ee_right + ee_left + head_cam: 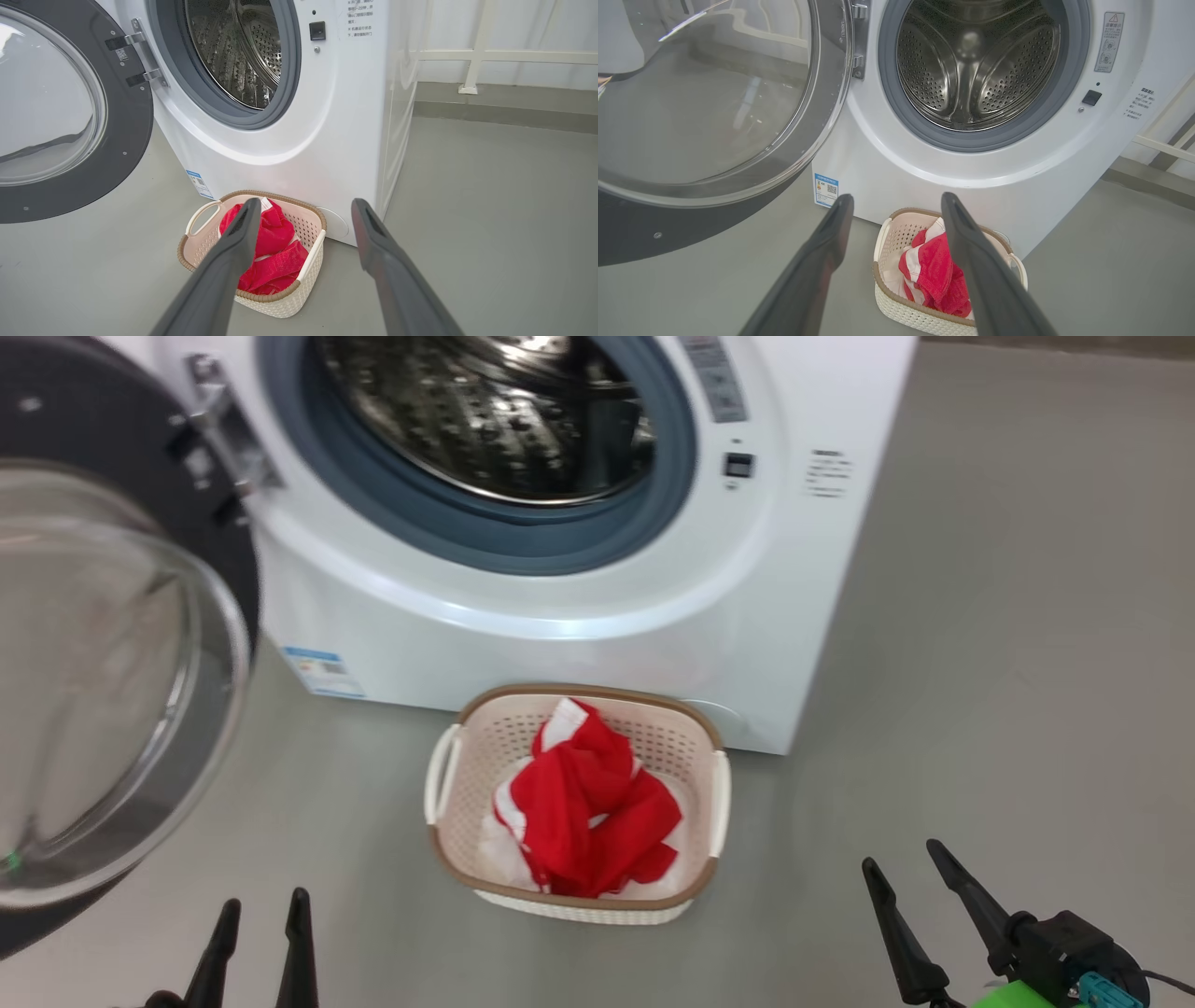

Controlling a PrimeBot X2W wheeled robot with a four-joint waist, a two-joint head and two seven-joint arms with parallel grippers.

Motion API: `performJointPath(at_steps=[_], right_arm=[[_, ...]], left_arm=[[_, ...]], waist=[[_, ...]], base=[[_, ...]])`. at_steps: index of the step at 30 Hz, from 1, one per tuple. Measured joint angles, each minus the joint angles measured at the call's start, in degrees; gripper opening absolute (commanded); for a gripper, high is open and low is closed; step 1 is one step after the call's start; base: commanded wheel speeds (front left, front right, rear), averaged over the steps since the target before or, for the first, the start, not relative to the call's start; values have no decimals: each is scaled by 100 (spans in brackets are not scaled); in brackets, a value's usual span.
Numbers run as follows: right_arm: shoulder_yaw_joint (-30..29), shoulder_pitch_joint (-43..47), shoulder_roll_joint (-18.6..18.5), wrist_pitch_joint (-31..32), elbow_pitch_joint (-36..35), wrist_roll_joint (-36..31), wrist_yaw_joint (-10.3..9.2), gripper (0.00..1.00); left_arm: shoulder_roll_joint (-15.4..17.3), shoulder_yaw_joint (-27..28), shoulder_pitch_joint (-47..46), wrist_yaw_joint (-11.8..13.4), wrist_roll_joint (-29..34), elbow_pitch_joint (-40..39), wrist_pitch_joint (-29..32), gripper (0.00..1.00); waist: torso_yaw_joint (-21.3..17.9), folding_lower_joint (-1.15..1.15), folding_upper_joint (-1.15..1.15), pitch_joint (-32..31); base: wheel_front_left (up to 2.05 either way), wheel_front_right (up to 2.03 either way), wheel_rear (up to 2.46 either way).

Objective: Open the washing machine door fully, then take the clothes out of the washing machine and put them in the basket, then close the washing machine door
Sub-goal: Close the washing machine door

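Observation:
The washing machine point(579, 616) point(887, 154) point(299, 126) stands ahead with its steel drum bare inside. Its door point(103, 672) point(710, 102) point(56, 102) is swung wide open to the left on its hinge. The red and white clothes point(583, 807) point(936, 273) point(271, 249) lie in the cream basket point(448, 803) point(901, 310) point(280, 305) on the floor in front of the machine. My left gripper point(261, 915) point(896, 205) is open and empty at the lower left, back from the basket. My right gripper point(906, 863) point(303, 207) is open and empty at the lower right.
Grey floor point(1008, 663) stretches to the right of the machine. A white rail and wall point(486, 56) run behind it. The open door's glass bowl juts out over the floor at the left, close to my left arm.

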Motion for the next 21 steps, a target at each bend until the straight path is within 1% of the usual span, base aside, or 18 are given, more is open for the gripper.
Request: performJointPath(at_steps=[9, 12, 17, 18, 21], right_arm=[[204, -1, -142, 0, 102, 99, 0, 100], [355, -46, -179, 0, 137, 100, 0, 100], [683, -424, -249, 0, 277, 208, 0, 100], [783, -541, -302, 0, 332, 249, 0, 100], [906, -648, -324, 0, 411, 279, 0, 100]], left_arm=[[-2, -168, 89, 21, -220, 110, 0, 100], [-4, -170, 141, 112, -302, 104, -1, 100], [-3, -96, 233, 221, -472, 24, 0, 100], [-5, -79, 241, 277, -572, -38, -1, 100], [-4, -54, 252, 322, -627, -112, -1, 100]], waist=[[926, 0, 0, -120], [1206, 0, 0, -148], [1515, 0, 0, -149], [1585, 0, 0, -132], [1630, 0, 0, -111]], base=[[0, 0, 0], [0, 0, 0], [0, 0, 0], [0, 0, 0], [0, 0, 0]])
